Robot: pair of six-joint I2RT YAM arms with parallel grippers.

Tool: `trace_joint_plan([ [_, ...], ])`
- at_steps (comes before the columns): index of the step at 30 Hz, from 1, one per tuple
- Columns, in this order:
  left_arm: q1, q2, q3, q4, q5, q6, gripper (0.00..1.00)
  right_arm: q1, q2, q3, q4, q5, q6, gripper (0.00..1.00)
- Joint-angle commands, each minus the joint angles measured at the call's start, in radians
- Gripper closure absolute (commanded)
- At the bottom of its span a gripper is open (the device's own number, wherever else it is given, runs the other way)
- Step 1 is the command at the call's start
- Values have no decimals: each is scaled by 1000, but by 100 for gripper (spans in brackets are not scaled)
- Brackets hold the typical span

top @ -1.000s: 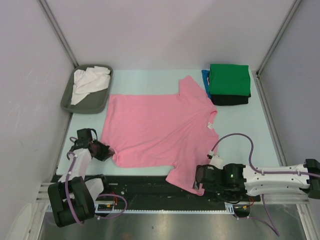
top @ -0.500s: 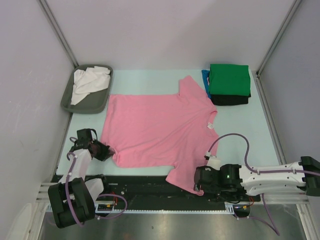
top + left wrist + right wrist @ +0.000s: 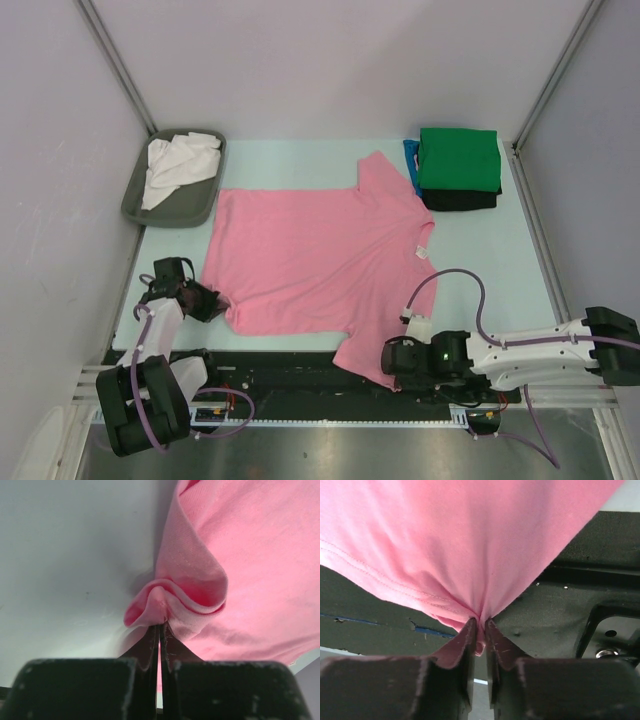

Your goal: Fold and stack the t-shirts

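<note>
Pale green worktop (image 3: 300, 165) fills the space between plain grey walls, with a black rail (image 3: 300, 375) running along its near edge. A pink t-shirt (image 3: 320, 260) lies spread flat across the middle, its collar to the right and its hem to the left.

Nearest of all, at the shirt's near sleeve, the right hand (image 3: 392, 360) lies low over the black rail. Its fingers are pressed together on the sleeve's edge, and in the right wrist view the pink cloth gathers into a pinch between them and fans out tight beyond. That sleeve hangs off the worktop's near edge over the rail.

At the shirt's near left corner sits the left hand (image 3: 215, 300), its fingers squeezed tight on a small bunched fold of the hem, which curls up in a loop just past the tips.

Beyond the shirt's far left corner stands a grey tray (image 3: 135, 205) with a crumpled white t-shirt (image 3: 175, 165) inside. Just past the shirt's far sleeve, to the right, is a folded stack: a green t-shirt (image 3: 458, 158) on top, a black t-shirt (image 3: 460, 201) under it, and a blue t-shirt (image 3: 410, 160) peeping out at the stack's left side.
</note>
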Motion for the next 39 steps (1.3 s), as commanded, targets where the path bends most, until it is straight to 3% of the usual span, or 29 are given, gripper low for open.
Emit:
trace_joint_plan([
  [1, 2, -4, 2, 6, 18, 17, 100, 8, 13, -3, 6, 25, 35, 100],
  [10, 8, -34, 64, -52, 27, 41, 100, -34, -95, 108, -134, 208, -23, 100],
  [18, 11, -18, 177, -71, 75, 52, 100, -329, -145, 282, -125, 279, -469, 100],
  [28, 12, 13, 266, -84, 121, 51, 100, -682, -83, 402, 59, 114, -827, 100],
  [39, 51, 3, 283, -109, 142, 80, 100, -924, 50, 585, 151, -73, -982, 100],
])
